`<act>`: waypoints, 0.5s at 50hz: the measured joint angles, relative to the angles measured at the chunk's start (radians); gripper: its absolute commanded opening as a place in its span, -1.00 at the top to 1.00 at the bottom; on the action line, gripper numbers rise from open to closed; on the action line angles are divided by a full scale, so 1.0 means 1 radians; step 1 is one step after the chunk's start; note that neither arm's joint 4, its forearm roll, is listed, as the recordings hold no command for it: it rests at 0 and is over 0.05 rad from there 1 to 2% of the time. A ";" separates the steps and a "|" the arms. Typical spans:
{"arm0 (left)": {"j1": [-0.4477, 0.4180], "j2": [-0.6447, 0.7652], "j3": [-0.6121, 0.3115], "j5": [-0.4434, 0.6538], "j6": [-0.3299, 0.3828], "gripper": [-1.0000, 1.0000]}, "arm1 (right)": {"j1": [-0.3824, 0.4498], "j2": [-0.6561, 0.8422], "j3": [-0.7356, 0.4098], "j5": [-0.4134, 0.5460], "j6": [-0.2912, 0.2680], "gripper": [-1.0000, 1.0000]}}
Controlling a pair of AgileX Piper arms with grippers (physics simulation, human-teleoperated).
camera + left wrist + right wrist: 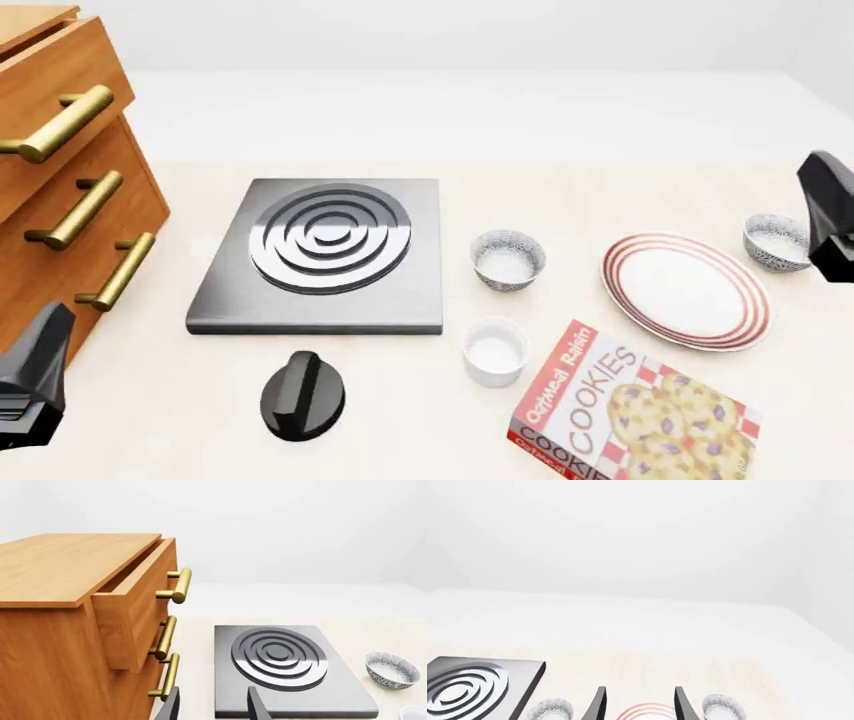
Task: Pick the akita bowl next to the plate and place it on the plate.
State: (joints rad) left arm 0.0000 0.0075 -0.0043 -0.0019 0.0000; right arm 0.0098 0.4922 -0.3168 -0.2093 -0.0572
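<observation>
Akita bowl [777, 241] sits just right of plate [686, 290], apart from twin bowl [509, 259] (only front view shows cookie box [627, 410]). Left gripper [212, 705] and right gripper [639, 704]: jaws parted, empty.

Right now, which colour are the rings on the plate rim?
Red rings on the white plate, clearest in the front view.

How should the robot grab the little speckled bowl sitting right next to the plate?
Probably by its rim. The akita bowl stands upright with its mouth open, just right of the plate, so the right gripper could come straight down with one finger inside and one outside the thin wall. Its round, curved sides look harder to pinch.
</observation>
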 measured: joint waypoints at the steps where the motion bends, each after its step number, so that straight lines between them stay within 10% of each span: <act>1: 0.000 0.000 0.000 0.000 0.000 -1.00 | -0.001 0.007 -0.002 -0.004 0.000 -1.00; 25: 0.000 0.000 0.000 0.000 0.000 -1.00 | -0.020 0.155 -0.035 -0.091 -0.009 -1.00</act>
State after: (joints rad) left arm 0.0000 0.0075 -0.0043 -0.0019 0.0000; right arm -0.0099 0.6471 -0.3518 -0.3000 -0.0660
